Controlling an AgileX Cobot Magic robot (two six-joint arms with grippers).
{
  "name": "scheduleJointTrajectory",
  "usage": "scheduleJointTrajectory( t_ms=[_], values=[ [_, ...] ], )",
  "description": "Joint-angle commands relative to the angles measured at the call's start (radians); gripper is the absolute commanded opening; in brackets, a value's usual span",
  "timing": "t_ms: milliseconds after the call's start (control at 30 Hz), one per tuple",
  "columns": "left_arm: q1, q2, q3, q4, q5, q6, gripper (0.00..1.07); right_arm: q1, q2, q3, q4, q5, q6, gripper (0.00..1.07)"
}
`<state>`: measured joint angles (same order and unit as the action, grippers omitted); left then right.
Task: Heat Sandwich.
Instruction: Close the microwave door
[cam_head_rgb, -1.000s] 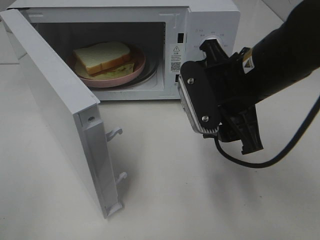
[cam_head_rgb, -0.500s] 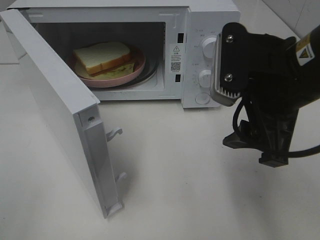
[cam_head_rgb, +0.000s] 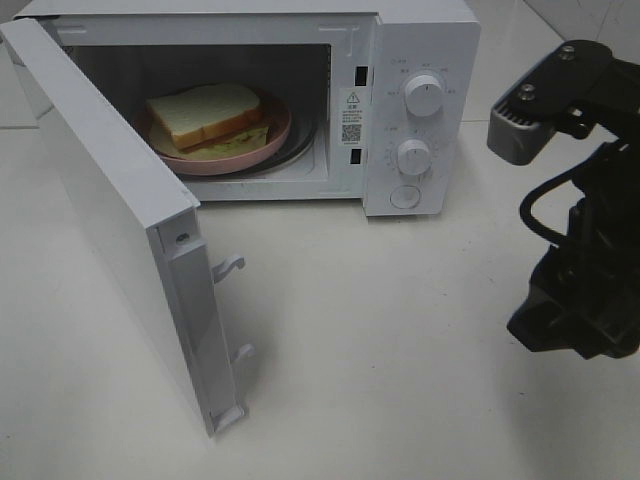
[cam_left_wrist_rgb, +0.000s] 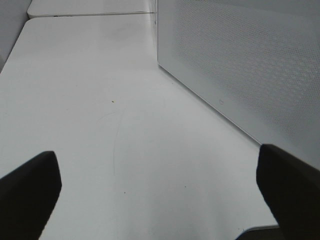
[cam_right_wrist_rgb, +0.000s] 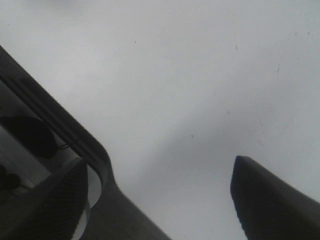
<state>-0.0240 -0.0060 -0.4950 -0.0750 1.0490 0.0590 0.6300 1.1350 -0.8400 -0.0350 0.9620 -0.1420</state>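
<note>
At upper left the sandwich (cam_head_rgb: 205, 113) lies on a pink plate (cam_head_rgb: 272, 140) inside the open microwave (cam_head_rgb: 420, 40), while the left gripper (cam_left_wrist_rgb: 157, 167) and right gripper (cam_right_wrist_rgb: 157, 172) both spread wide.

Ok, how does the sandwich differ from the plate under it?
The sandwich is square, the plate round. The sandwich is white bread with tan crust, the plate pink. The sandwich lies on top, the plate wider beneath it. Both sit inside the open microwave.
</note>
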Motion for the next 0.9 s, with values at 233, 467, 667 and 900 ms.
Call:
scheduleJointTrajectory(
  t_ms=[233, 467, 667, 900],
  values=[
    [-0.004, -0.020, 0.004, -0.005, -0.013, -0.002, 1.00, 0.001, -0.049, 0.003, -0.035, 0.203, 0.110, 0.77],
    [-0.004, -0.020, 0.004, -0.005, -0.013, -0.002, 1.00, 0.001, -0.129, 0.003, -0.042, 0.282, 0.126, 0.77],
    [-0.004, -0.020, 0.004, -0.005, -0.013, -0.002, 1.00, -0.002, -0.316, 0.004, -0.096, 0.320, 0.171, 0.76],
    [-0.004, -0.020, 0.004, -0.005, -0.013, -0.002, 1.00, -0.089, -0.453, 0.004, -0.098, 0.320, 0.201, 0.76]
  ],
)
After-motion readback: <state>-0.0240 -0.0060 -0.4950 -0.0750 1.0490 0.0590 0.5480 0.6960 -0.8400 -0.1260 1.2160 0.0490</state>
